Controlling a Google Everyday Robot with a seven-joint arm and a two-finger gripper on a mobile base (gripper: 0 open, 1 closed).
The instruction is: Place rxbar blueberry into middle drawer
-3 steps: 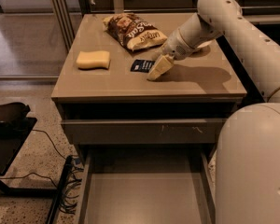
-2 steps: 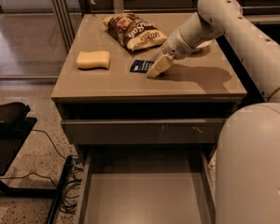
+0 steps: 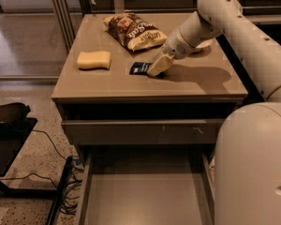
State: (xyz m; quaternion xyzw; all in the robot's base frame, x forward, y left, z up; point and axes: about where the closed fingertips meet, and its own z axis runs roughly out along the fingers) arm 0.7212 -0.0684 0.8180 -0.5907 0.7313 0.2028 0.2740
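rxbar blueberry [image 3: 140, 68]: lies flat on the table [image 3: 196, 86], near the middle of the top, just in front of the chip bag [image 3: 133, 31] and to the right of the yellow sponge [image 3: 93, 59]. Its left part and a bit of its right end show. The stretch between is covered by the pincer [image 3: 158, 65], which comes down on it at a slant from the arm on the right. Whether the pincer is wide, narrow or closed on the bar cannot be told from this view. The bar is not lifted.

middle drawer [image 3: 145, 196]: pulled out below the table, floor bare, side walls thin. Above it, the scuffed front panel [image 3: 145, 131] of another drawer faces the camera.

Judged stage: the grasp is in hand; carry and placement are not yet done.

Risks noted:
1. The wrapper is thin and lies flush on the surface. A slanted approach may catch only an edge, or skid over it and push the bar leftward.
2. The chip bag is near, so a shoved bar could run into it.
3. A hold on one end only would leave the bar hanging, and it may slip in transit.
4. The route goes over the table's front edge and down. An early release would drop the bar on the floor or against the scuffed panel.
5. The robot's own body crowds the drawer's right side, so arm room there looks tight.
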